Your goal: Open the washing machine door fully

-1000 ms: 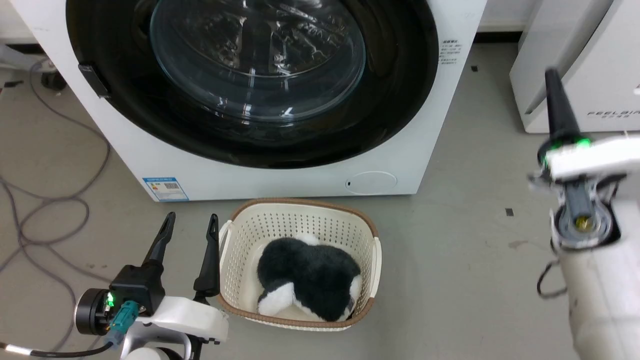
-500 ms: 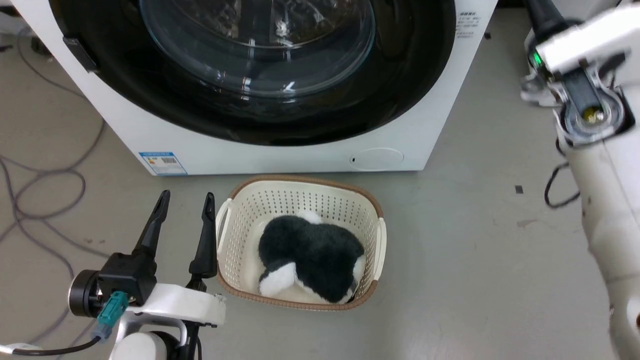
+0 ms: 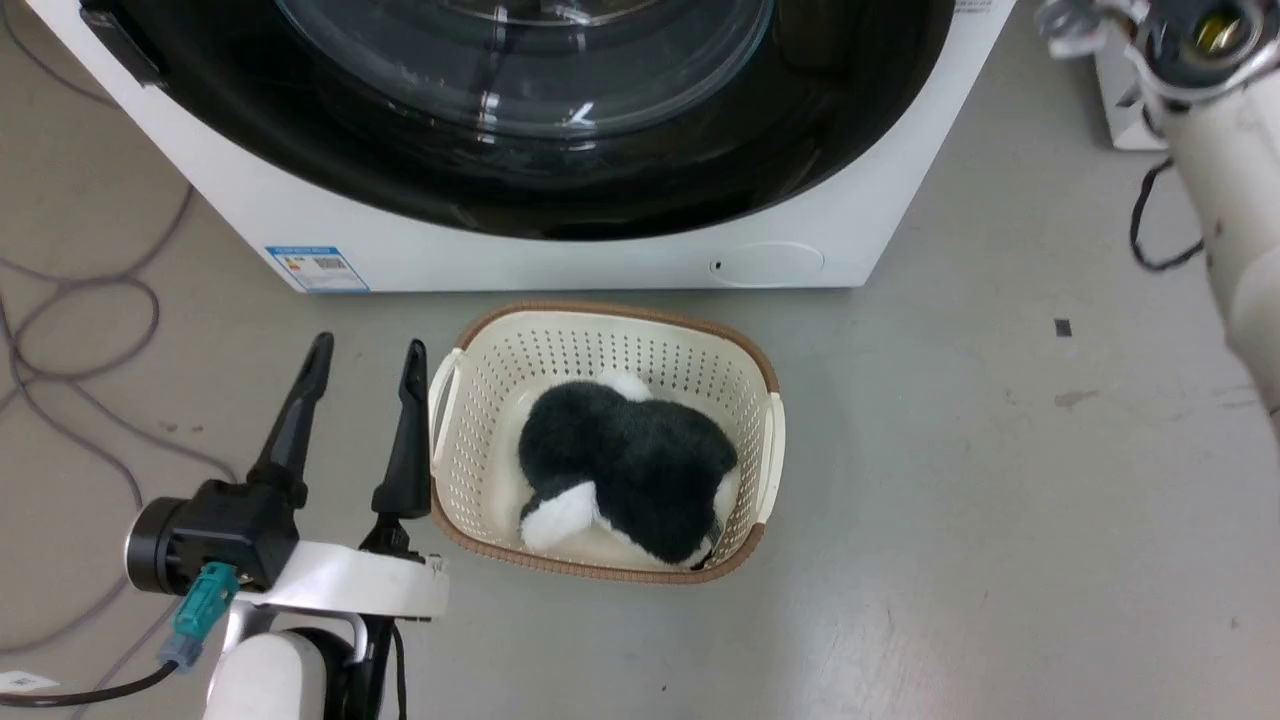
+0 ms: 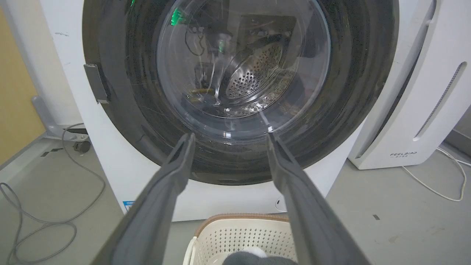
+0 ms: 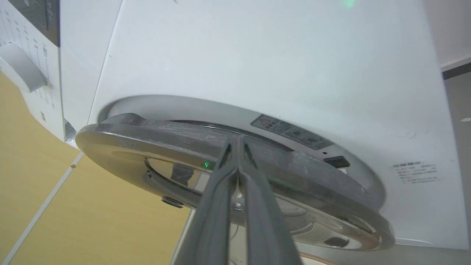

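Observation:
The washing machine door (image 3: 840, 130), a glossy black disc with a bulging glass centre, spans the top of the head view. The right wrist view catches the door (image 5: 176, 132) edge-on, a narrow gap parting it from the white machine front (image 5: 257, 55). My right gripper (image 5: 237, 142) is shut, its tips at the door's rim with nothing between them. In the head view my pale right forearm (image 3: 1215, 150) reaches up past the top right corner. My left gripper (image 3: 368, 350) stands open low on the floor beside the basket, pointing at the door (image 4: 121, 110), left gripper (image 4: 230, 137) holding nothing.
A cream basket (image 3: 765, 370) with a black and white plush toy (image 3: 630, 470) sits on the floor in front of the machine. Grey cables (image 3: 60, 300) loop at the left. A white appliance (image 4: 415, 110) stands right of the machine. A small round flap (image 3: 768, 263) is low on its front.
The head camera has tilted down, so the whole picture has shifted. My right arm has risen toward the top right, its fingers leaving the head view. The left gripper holds its place.

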Motion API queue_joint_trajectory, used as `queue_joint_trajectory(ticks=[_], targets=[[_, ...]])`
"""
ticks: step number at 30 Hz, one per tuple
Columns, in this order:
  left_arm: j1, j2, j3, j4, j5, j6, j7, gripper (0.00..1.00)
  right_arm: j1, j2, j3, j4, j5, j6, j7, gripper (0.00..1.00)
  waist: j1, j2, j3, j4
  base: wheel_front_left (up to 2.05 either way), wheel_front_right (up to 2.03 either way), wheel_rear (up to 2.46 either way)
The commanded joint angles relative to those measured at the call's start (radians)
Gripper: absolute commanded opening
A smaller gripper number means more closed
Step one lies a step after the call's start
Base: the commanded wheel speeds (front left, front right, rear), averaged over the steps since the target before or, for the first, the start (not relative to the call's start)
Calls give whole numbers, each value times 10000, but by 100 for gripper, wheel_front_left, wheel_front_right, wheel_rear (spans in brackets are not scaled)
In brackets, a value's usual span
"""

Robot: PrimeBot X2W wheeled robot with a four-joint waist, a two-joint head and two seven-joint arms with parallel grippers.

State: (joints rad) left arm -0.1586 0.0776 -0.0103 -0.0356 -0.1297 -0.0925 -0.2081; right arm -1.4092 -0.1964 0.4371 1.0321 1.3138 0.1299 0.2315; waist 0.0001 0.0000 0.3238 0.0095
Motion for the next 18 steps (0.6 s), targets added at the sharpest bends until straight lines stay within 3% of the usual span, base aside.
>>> queue_joint_trajectory(ticks=[1, 18], targets=[[-181, 52, 52, -64, -101, -61, -110, 100, -478, -35, 191, 265, 259, 7, 122, 0, -1, 0, 98, 16, 0, 0, 0], [-670, 33, 69, -175, -334, -296, -442, 100, -3163, -284, 2281, 2094, 1198, 8, 2600, 0, -1, 0, 1042, 140, 0, 0, 0]])
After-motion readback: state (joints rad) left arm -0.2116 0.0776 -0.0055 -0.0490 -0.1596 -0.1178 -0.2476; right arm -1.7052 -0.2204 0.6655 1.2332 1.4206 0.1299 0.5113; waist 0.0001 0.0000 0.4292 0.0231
